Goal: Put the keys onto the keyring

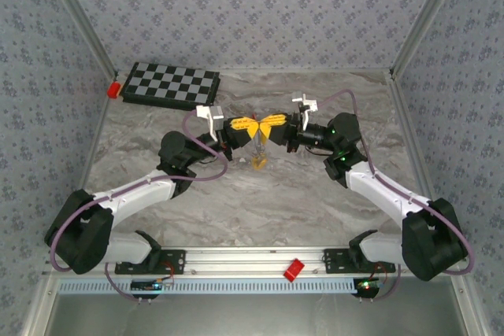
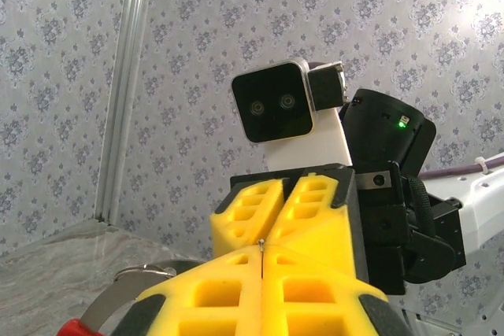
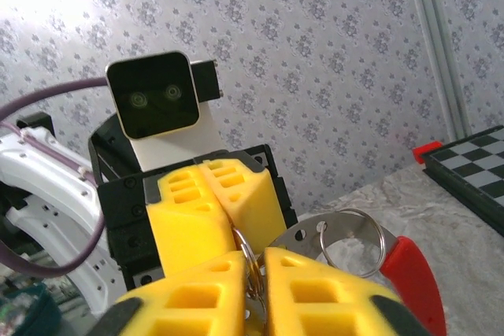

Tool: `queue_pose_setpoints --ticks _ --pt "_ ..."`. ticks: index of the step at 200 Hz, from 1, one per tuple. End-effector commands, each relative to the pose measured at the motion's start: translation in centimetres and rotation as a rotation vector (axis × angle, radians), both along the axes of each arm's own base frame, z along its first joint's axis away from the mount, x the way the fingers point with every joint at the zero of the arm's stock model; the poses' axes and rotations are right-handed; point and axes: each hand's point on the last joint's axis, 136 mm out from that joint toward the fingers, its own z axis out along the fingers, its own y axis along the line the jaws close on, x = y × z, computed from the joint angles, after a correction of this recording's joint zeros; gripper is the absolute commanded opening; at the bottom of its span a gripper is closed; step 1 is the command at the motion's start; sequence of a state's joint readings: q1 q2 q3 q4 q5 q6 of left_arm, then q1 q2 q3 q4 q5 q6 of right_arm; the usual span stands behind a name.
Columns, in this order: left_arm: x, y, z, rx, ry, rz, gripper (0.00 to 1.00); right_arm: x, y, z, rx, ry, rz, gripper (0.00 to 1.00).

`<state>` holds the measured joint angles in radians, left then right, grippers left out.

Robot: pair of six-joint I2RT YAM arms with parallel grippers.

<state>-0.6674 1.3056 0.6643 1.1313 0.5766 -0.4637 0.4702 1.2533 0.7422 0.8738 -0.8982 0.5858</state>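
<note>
Top external shows my left tool and right tool meeting tip to tip at frame centre, the left clamped shut and the right still closing, the thin grey wire keyring with its red sleeve where they meet. Small yellow-orange-headed keys sit just below them.

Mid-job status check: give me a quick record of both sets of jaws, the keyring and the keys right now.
left gripper: jaws shut, raised above the table
right gripper: jaws nearly shut, still closing, tip to tip with the left one
keyring: wire runs between the meeting fingertips, red sleeve sticking out sideways
keys: yellow-orange cluster just below the fingertips; threaded or not, cannot tell
ring holder: cannot tell which gripper
</note>
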Motion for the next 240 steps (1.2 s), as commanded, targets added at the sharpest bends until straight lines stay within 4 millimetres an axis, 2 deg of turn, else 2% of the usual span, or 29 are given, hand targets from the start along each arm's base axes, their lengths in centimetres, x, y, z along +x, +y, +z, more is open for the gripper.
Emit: queue_pose_setpoints --ticks 1,62,73,92,113,123,153,196,240 --pt "-0.8 0.3 2.1 -0.058 -0.066 -0.016 0.0 -0.1 0.1 0.1 0.012 -0.014 0.006 0.0" --pt "-0.5 0.3 1.8 -0.05 -0.052 -0.004 0.0 -0.3 0.1 -0.2 -0.002 -0.011 0.018 0.0" --pt "-0.2 0.4 1.7 -0.038 -0.034 0.004 0.07 -0.2 0.0 -0.4 -0.017 -0.009 0.016 0.0" --pt "0.3 0.6 1.5 -0.008 -0.004 0.011 0.12 -0.4 -0.3 -0.8 -0.061 -0.018 0.011 0.0" --pt "0.9 1.1 1.1 0.026 0.032 0.027 0.24 -0.3 -0.8 -1.7 -0.145 -0.036 -0.013 0.0" --pt "1.0 1.5 1.0 0.042 0.036 0.037 0.27 -0.3 -1.0 -2.0 -0.185 -0.05 -0.021 0.0" --pt "1.0 2.1 0.2 0.129 0.04 0.047 0.28 -0.6 -1.4 -3.2 -0.3 -0.076 -0.03 0.0" --pt "-0.4 1.8 -1.5 0.288 0.019 -0.012 0.28 -1.5 -1.2 -4.8 -0.446 -0.137 -0.023 0.0" --pt "-0.8 0.9 -3.9 0.394 0.036 -0.08 0.28 -2.1 -0.6 -5.7 -0.492 -0.151 0.013 0.0"
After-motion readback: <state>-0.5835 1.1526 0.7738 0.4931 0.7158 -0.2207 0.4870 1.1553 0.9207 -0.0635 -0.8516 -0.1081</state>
